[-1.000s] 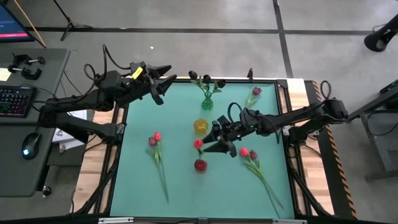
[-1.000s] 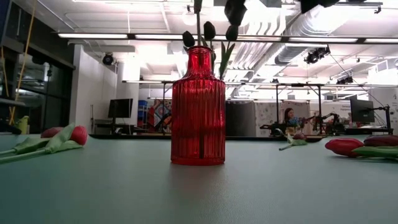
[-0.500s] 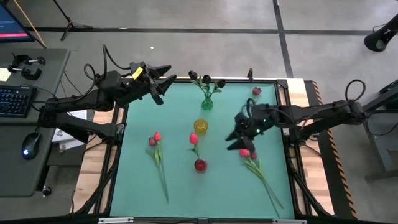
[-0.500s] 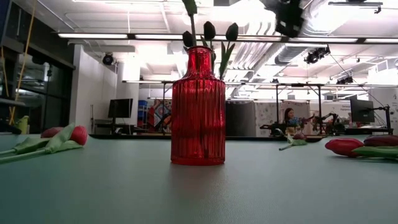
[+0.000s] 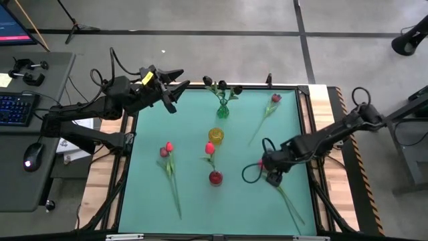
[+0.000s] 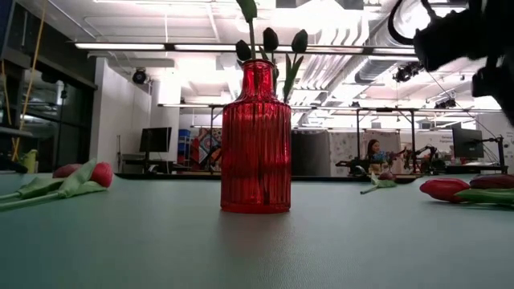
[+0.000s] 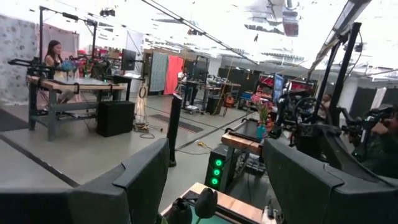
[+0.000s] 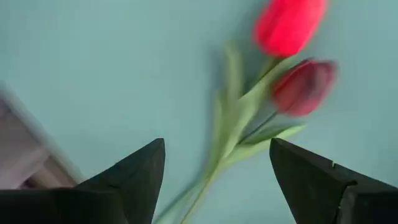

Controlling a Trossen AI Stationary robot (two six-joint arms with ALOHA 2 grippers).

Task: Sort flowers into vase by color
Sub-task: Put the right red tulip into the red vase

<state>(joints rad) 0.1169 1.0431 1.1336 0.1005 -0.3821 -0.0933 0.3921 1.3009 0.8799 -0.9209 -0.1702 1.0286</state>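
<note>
A red ribbed vase (image 5: 215,177) (image 6: 257,136) holds one red tulip (image 5: 209,148). The green vase (image 5: 223,110) holds near-black tulips (image 5: 221,85). A yellow vase (image 5: 215,136) stands between them. A bright red tulip (image 8: 289,25) and a crimson one (image 8: 305,87) lie together on the mat, right of the red vase. My right gripper (image 5: 269,173) (image 8: 217,180) hovers open just above their stems (image 8: 230,137). Two tulips (image 5: 165,151) lie at the mat's left, and another (image 5: 275,98) lies far right. My left gripper (image 5: 170,90) (image 7: 214,180) waits open at the far-left corner.
The green mat (image 5: 194,194) is bounded by wooden strips (image 5: 100,181) and the table frame. The stems of the right pair run toward the near-right corner (image 5: 294,211). A desk with a keyboard (image 5: 17,107) stands left of the table. People sit at benches in the room behind (image 6: 373,152).
My right gripper drew away from the red tulip above the red vase, and the tulip stays standing in that vase. The gripper then swung toward the table's right and near edge and came down over the pair of tulips lying there.
</note>
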